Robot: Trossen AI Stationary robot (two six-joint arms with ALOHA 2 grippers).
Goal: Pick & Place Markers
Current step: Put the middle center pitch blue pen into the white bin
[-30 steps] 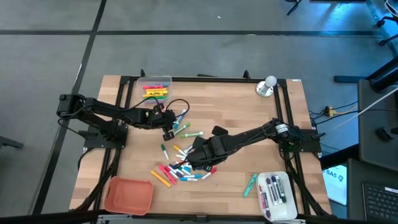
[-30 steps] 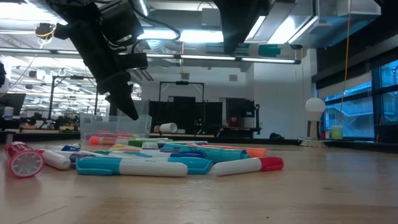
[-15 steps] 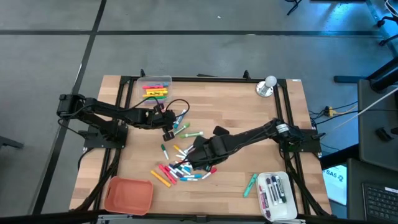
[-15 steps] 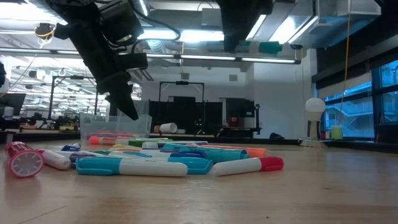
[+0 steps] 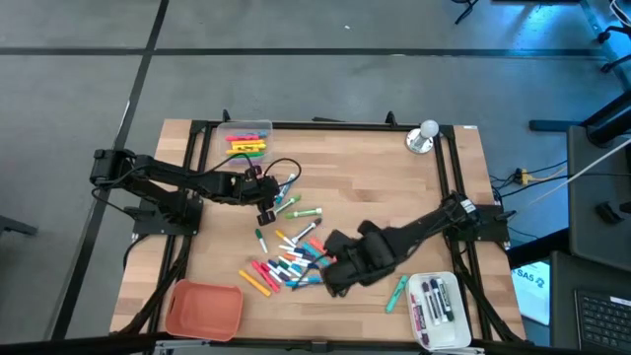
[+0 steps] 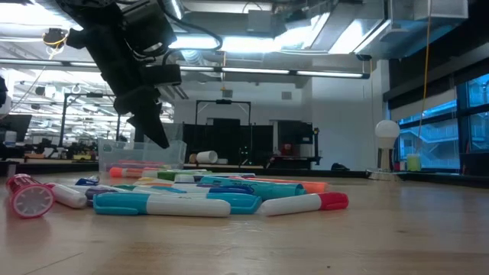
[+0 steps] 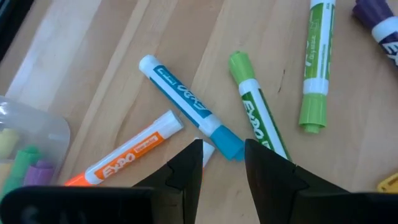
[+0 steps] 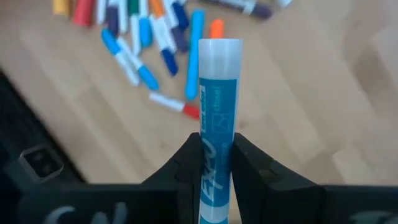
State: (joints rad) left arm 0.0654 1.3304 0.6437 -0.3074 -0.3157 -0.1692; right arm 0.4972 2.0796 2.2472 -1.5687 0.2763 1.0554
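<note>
High view: clear bin (image 5: 247,129) with bright markers (image 5: 245,144); right claw (image 8: 215,163) gripping blue highlighter (image 8: 217,118).

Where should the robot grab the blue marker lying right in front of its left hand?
Best around the middle of the blue marker, coming straight down from above. It lies flat on the wood, and its long sides look clear, so the left gripper fingers could close across its thin barrel.

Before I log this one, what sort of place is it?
Probably a robotics lab in an open-plan workspace: a wooden table in a black frame carrying two arms, strip lights overhead, and desks with monitors beyond the scattered markers.
</note>
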